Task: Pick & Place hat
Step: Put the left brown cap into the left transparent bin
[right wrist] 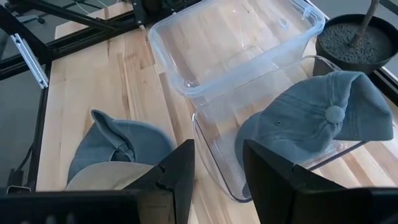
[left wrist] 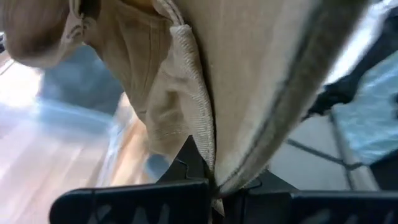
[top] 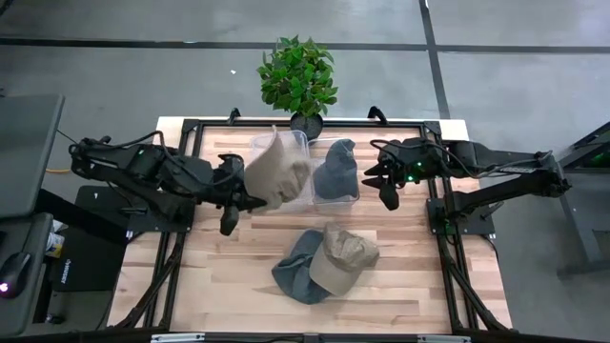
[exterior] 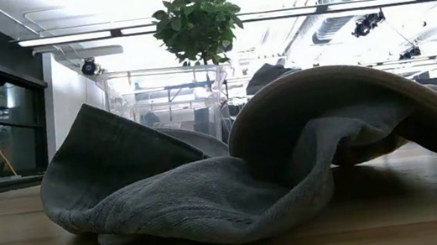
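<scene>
- The left gripper (top: 250,202) is clamped on the edge of a tan cotton baseball cap (top: 276,170), its dark fingers pinching the fabric where a stitched seam meets the rim, as the left wrist view shows
- That tan cap hangs lifted over the left of two clear plastic storage bins (top: 286,143), so the step in hand looks like the placing: the carry is nearly over and the release is not yet made
- The next move, I judge, calls for lowering the cap inside the bin walls and then parting the fingers; the limp cloth may drape over the rim if let go too high
- The right gripper (top: 389,188) hovers beside the right clear bin (top: 355,195) with its fingers apart and nothing between them
- A slate-blue washed-cotton cap (right wrist: 317,127) with a top button already lies in that right bin
- On the pale wooden slatted tabletop (top: 219,276), a second tan cap (top: 341,257) rests on a crumpled blue-grey cap (top: 291,272), both soft and folded
- A leafy green potted plant (top: 297,76) stands behind the bins
</scene>
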